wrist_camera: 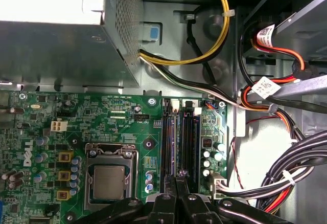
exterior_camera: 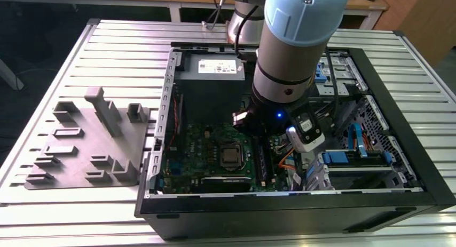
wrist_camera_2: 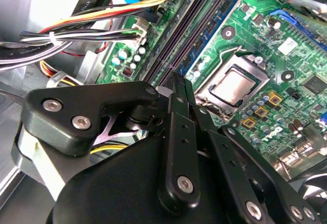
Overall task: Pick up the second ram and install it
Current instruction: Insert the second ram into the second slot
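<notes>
My gripper (wrist_camera: 181, 175) hangs low inside the open computer case (exterior_camera: 399, 204), over the black memory slots (wrist_camera: 168, 142) to one side of the processor socket (wrist_camera: 110, 180). Its two thin fingers (wrist_camera_2: 176, 88) are closed together at about the middle of the slots' length. The second ram (wrist_camera: 180, 142) shows edge-on as a thin dark strip running out from between the fingertips, in line with the slots. I cannot tell whether it is seated in a slot or just above one. In the exterior view the arm (exterior_camera: 289, 55) hides the fingers.
A grey block fixture (exterior_camera: 93, 143) lies on the slatted table (exterior_camera: 85, 204) at the exterior view's left. Cable bundles (wrist_camera: 286, 178) crowd one side of the slots, the metal power supply box (wrist_camera: 61, 35) stands beyond the board, and drive bays (exterior_camera: 356, 156) fill the case's right.
</notes>
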Robot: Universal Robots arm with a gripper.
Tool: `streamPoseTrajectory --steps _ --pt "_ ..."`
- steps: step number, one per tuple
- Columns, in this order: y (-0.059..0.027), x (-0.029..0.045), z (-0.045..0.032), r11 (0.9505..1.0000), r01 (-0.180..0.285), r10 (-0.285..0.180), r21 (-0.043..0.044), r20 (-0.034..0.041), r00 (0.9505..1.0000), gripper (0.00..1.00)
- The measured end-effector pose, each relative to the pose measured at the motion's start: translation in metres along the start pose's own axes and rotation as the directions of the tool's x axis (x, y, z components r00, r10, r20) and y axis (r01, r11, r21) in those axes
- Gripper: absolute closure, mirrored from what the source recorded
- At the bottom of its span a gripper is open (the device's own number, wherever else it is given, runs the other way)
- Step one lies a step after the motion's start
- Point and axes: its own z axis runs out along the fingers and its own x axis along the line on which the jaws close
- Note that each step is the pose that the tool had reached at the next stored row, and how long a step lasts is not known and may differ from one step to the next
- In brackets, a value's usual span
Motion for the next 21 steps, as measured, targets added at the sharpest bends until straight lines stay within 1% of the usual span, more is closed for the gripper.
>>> streamPoseTrajectory --steps 5,12,21 --pt "0.0000 0.0000 0.0000 1.0000 -0.002 0.002 0.0001 0.0002 1.0000 0.92" --pt "0.0000 0.0000 0.0003 0.9996 -0.029 0.029 0.0008 0.0025 0.9996 0.92" --pt "-0.0002 0.0001 0.0020 0.9996 -0.030 0.030 0.0006 0.0026 0.9996 0.92"
